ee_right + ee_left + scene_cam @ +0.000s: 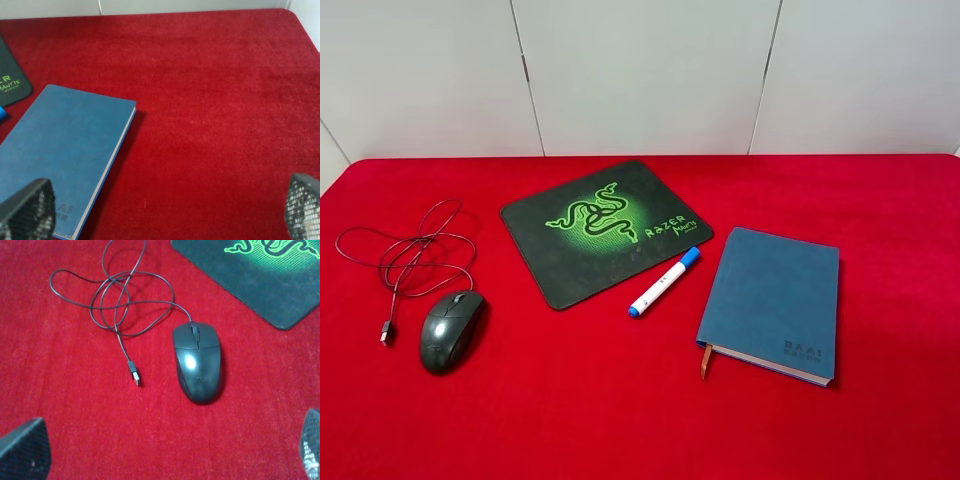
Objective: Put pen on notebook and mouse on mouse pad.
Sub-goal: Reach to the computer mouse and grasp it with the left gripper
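The dark mouse (450,330) lies on the red cloth at the left, its thin cable (410,255) looped behind it. The black mouse pad (605,230) with the green logo sits at the centre back. Just off the pad's right corner lies the white pen (663,282) with its blue cap. The blue-grey notebook (772,300) is at the right, closed. Neither arm shows in the high view. In the left wrist view my left gripper (165,455) hangs open above and short of the mouse (197,362). My right gripper (165,215) is open, short of the notebook and to its right.
A red cloth (620,420) covers the whole table, with white wall panels (640,70) behind its far edge. The cable's USB plug (134,374) lies beside the mouse. An orange-brown ribbon (706,360) sticks out of the notebook's front corner.
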Motion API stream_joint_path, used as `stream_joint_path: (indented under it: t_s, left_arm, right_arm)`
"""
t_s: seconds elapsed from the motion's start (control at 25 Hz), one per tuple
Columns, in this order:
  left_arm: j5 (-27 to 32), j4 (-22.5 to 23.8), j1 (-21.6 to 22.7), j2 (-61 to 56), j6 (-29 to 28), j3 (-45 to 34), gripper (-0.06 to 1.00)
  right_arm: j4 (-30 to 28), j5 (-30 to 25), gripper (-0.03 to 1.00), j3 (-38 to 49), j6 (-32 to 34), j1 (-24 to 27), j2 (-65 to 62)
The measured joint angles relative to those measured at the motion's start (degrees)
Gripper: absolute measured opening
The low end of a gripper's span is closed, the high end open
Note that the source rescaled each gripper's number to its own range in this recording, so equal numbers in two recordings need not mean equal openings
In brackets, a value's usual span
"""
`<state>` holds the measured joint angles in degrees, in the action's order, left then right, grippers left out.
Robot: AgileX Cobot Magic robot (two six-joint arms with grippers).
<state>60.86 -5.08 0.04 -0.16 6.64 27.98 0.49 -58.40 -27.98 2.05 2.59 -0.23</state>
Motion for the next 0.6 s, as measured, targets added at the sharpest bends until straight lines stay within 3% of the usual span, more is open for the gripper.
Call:
stream_joint_path:
  t_s: [0.6]
  left_arm:
    - [0.00, 0.06, 0.00, 0.00, 0.00, 0.00, 1.00]
  right_arm:
    - [0.00, 0.00, 1.00, 0.00, 0.00, 0.00, 0.00]
